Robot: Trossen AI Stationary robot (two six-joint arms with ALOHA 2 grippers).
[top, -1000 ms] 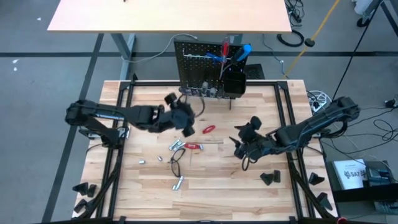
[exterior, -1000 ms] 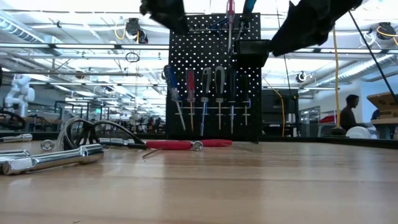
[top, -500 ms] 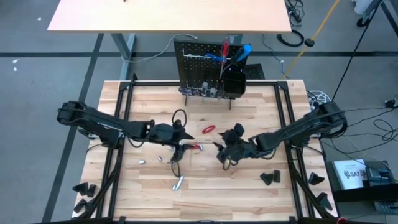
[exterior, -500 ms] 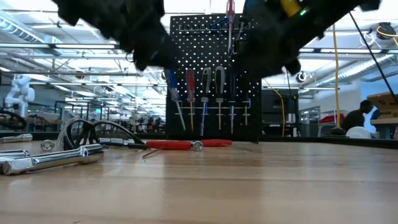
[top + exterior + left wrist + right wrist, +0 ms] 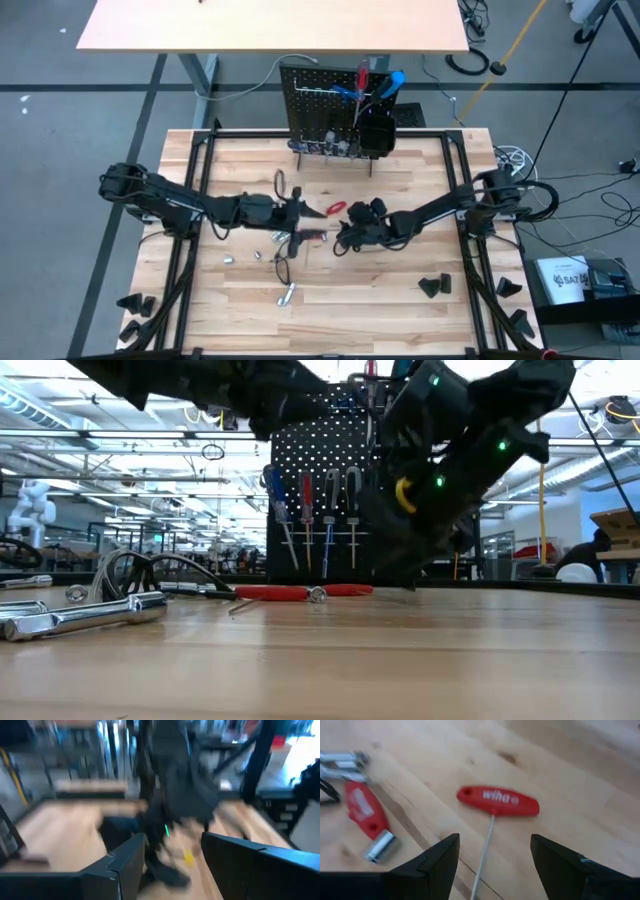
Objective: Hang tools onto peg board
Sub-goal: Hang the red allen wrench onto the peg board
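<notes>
The peg board (image 5: 335, 115) stands upright at the table's far edge, with screwdrivers hanging on its front (image 5: 330, 510). A red T-handle hex key (image 5: 497, 801) lies flat on the wood in the table's middle (image 5: 335, 208). A second red-handled tool (image 5: 364, 812) with a silver socket end lies beside it (image 5: 310, 236). My right gripper (image 5: 492, 865) hovers open just above the hex key's thin shaft, one finger on either side, touching nothing. My left gripper (image 5: 298, 215) is open and nearly level, just left of the red tools and facing the right arm (image 5: 170, 810).
Silver sockets and bits (image 5: 285, 294) and a black cord loop (image 5: 284, 266) lie left of centre. Long silver tools (image 5: 80, 615) show in the low view. Black wedge blocks (image 5: 432, 286) sit near the right front. A black frame runs along the table's sides.
Both grippers have come down toward the table's middle. My right gripper has moved toward the left edge, over the red T-handle hex key. My left gripper has sunk and tipped from pointing down to nearly level. Nothing on the table has moved.
</notes>
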